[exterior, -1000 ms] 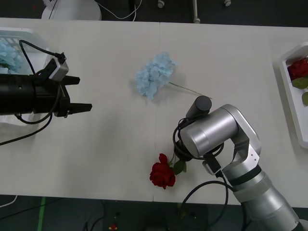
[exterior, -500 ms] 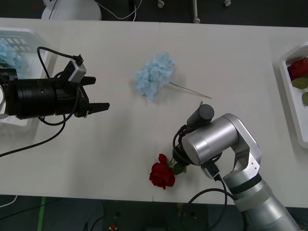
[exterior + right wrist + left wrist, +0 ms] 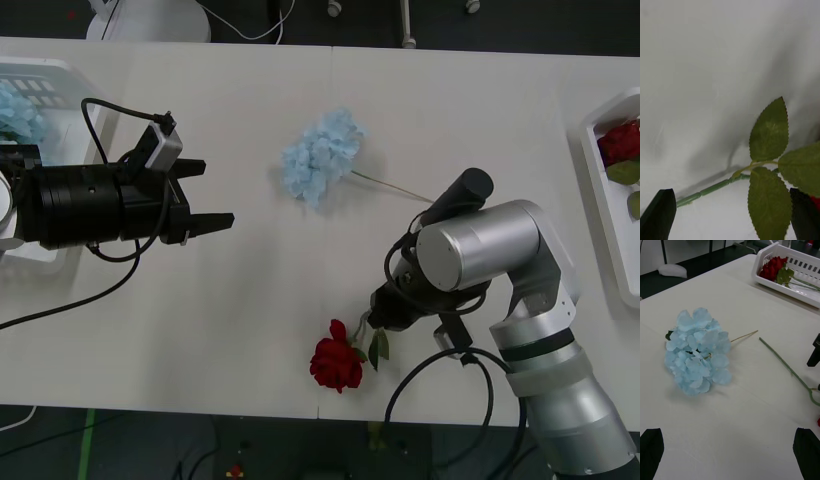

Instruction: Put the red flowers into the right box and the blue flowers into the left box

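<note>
We see the left gripper (image 3: 205, 194) over bare table (image 3: 250, 290), jaws spread wide and empty, pointing at the blue flowers (image 3: 322, 155) lying mid-table, now slightly nearer than half a second ago; open tabletop lies between them. The right gripper (image 3: 730, 215), fingers (image 3: 658, 217) apart, is above the stem of the red flowers (image 3: 337, 364) near the front table edge; its arm has swung rightward. The left box (image 3: 60, 75) holds blue blooms at the left edge; the right box (image 3: 598, 180) holds roses at the right edge. We read no writing.
</note>
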Robot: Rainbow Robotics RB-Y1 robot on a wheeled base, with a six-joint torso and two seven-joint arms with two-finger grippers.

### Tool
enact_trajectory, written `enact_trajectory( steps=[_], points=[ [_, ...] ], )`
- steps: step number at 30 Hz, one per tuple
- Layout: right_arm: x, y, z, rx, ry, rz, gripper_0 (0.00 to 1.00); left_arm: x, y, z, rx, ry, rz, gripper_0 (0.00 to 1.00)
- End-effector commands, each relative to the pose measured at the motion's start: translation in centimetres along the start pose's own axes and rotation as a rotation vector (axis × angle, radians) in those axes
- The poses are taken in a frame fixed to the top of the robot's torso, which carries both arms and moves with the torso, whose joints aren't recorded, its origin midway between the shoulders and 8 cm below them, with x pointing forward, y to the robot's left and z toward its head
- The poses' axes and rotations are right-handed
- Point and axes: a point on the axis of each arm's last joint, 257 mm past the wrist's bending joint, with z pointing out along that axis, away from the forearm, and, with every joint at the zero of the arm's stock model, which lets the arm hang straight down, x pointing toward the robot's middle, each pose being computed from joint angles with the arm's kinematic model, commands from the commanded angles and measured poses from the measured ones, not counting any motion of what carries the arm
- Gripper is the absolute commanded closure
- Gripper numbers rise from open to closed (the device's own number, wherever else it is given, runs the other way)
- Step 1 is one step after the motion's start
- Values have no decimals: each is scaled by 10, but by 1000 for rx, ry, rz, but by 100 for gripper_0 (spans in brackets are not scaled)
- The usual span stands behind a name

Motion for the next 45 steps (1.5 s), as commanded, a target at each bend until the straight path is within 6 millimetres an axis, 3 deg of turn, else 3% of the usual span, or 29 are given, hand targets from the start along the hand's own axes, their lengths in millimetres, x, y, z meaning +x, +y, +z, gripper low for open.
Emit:
enact_trajectory(
  steps=[1,14,23,45],
  points=[
    [26,14,-21,-46,67,-41,14,10,-1,-8,-1,22,-14,0],
    [33,5,9,-108,110,-41,15,11,-1,-8,1,18,-28,0],
    [28,-15,23,-101,117,-73,15,18,2,-8,-2,23,-48,0],
    [14,-15,39,-152,128,-83,14,23,4,-9,-5,30,-59,0]
  ],
)
